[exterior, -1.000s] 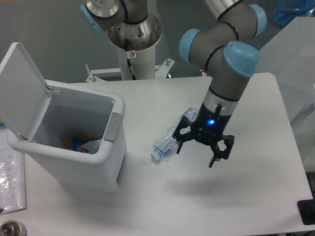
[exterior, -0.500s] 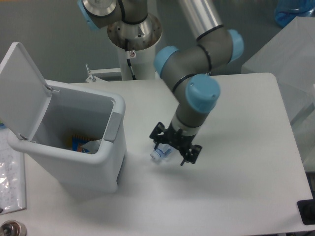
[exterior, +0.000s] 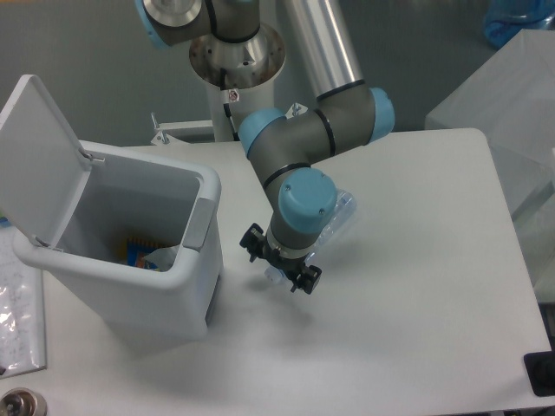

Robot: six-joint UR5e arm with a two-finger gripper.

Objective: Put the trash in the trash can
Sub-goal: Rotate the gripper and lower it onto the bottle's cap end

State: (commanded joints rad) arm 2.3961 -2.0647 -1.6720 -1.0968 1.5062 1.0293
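The trash I can see on the table is a clear crushed plastic bottle, lying just right of the trash can. Most of it is hidden under my wrist, and its cap end pokes out near the can. My gripper is low over that cap end, open, with one finger on each side of the bottle. The trash can is a white boxy bin at the left with its lid swung up. Some white and orange-blue litter lies inside it.
The robot's base column stands at the back of the table. A translucent box sits off the right edge. A clear plastic bag lies left of the can, and a black object is at the bottom right.
The arm has swung left and down. The gripper went from hovering right of the bottle to straddling its cap end close to the can. The bottle has stayed put.
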